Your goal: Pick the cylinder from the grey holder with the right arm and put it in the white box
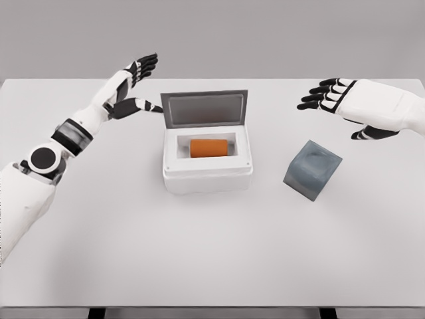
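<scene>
Lying on its side inside the white box (207,174), the orange cylinder (209,147) is seen from the head view near the middle of the table (199,266). The lid of the box stands open behind it. The grey holder (312,169) sits to the right of the box, apart from it, a little tilted. The right hand (348,106) hovers above and behind the holder, fingers spread, holding nothing. The left hand (133,83) is raised left of the box, fingers also spread.
</scene>
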You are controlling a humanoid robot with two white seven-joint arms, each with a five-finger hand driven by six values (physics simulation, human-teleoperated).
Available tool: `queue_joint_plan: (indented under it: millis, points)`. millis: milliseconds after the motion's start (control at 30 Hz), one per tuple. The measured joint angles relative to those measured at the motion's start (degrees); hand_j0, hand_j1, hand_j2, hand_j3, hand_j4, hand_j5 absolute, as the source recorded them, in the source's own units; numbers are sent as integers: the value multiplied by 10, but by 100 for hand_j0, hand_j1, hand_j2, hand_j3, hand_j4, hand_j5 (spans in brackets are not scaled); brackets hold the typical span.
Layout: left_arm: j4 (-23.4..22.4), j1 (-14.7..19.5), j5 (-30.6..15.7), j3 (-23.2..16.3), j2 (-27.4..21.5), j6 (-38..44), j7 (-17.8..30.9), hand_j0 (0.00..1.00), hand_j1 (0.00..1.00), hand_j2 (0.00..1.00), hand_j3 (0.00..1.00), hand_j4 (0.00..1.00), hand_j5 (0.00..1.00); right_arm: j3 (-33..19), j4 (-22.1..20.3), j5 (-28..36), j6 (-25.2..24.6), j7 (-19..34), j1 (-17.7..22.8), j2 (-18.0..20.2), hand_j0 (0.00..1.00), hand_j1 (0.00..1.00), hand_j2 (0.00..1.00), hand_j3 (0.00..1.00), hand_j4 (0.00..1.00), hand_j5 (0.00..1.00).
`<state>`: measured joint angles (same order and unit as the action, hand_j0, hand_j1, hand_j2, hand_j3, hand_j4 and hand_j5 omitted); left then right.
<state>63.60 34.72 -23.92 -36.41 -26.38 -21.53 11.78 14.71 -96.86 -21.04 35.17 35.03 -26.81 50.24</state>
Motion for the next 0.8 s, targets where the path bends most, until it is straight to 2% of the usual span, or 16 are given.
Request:
queue_joint_plan:
  millis: [200, 567, 667, 800]
  points:
    - [-14, 4, 12, -35, 5, 0, 5, 100, 100, 100, 100, 100, 100, -2, -3, 0, 0, 0, -2, 4, 100, 100, 100, 100, 100, 100]
    - [-4, 8, 12, -35, 0, -4, 10, 100, 100, 100, 100, 100, 100, -2, -19, 0, 0, 0, -4, 3, 100, 100, 100, 100, 100, 100]
    - [17, 8, -3, -34, -10, -4, 10, 100, 100, 100, 100, 100, 100, -2, -20, 0, 0, 0, -4, 3, 100, 100, 100, 100, 100, 100]
    - [75, 3, -44, -34, -53, -5, 9, 100, 100, 100, 100, 100, 100, -2, -21, 0, 0, 0, -4, 6, 100, 100, 100, 100, 100, 100]
